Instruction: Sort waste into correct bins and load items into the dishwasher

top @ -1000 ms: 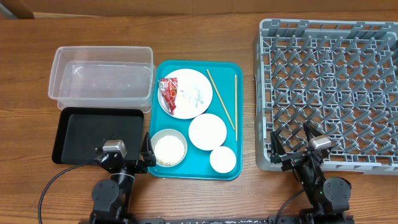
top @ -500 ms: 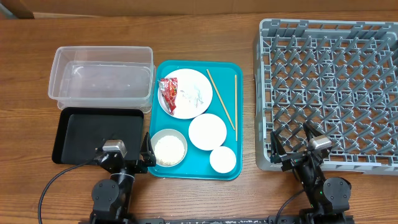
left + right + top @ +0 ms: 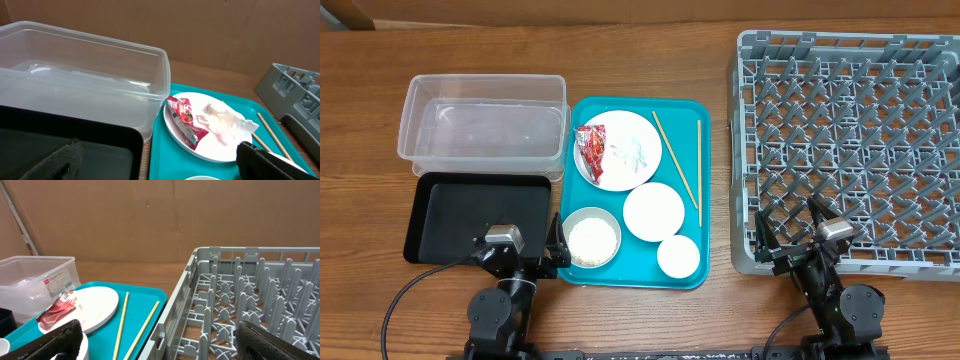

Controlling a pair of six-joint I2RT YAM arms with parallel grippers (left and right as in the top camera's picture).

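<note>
A red snack wrapper and a crumpled white tissue lie on a round white plate on the teal tray. A bowl of white rice, an empty white bowl and a white cup stand in front of it; two chopsticks lie at its right. The clear tub and black tray sit left. The grey dish rack is right. My left gripper and right gripper are open and empty at the near edge. The left wrist view shows the wrapper and tissue.
The clear tub fills the left of the left wrist view, the black tray below it. The right wrist view shows the rack's far left corner, the chopsticks, the plate and a brown wall behind.
</note>
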